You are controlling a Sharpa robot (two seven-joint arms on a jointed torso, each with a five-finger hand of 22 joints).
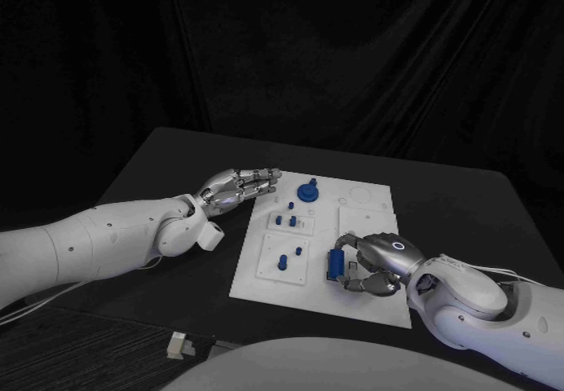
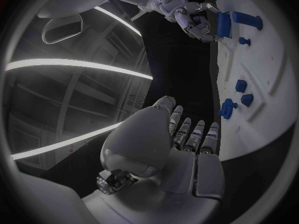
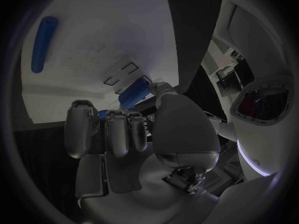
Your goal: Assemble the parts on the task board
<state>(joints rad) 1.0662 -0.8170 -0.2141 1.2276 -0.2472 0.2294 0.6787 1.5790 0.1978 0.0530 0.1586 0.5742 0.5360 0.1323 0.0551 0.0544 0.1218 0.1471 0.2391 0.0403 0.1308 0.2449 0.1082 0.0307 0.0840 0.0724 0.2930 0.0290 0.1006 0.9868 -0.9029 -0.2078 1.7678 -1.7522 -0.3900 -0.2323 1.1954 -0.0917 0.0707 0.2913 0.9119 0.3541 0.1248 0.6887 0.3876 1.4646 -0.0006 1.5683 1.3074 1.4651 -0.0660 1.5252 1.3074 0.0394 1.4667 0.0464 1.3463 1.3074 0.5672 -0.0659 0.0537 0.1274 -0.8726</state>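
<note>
Head view: the white task board (image 1: pixel 367 213) lies mid-counter (image 1: pixel 470 204). The right hand (image 1: pixel 367 265) grips a blue block part (image 1: pixel 337 265) over the board's near edge. The left hand (image 1: pixel 241 188) hovers at the board's far left corner, fingers loosely extended, holding nothing. A blue knobbed part (image 1: pixel 308 192) stands near it.

Left wrist view: the left hand (image 2: pixel 187 139) is empty beside the board (image 2: pixel 261 59).

Right wrist view: the right hand (image 3: pixel 124 129) clasps the block (image 3: pixel 134 93); a blue peg (image 3: pixel 44 42) lies apart.

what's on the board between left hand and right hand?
Head view: small blue pegs and a longer blue part on the task board, between left hand and right hand.
</note>
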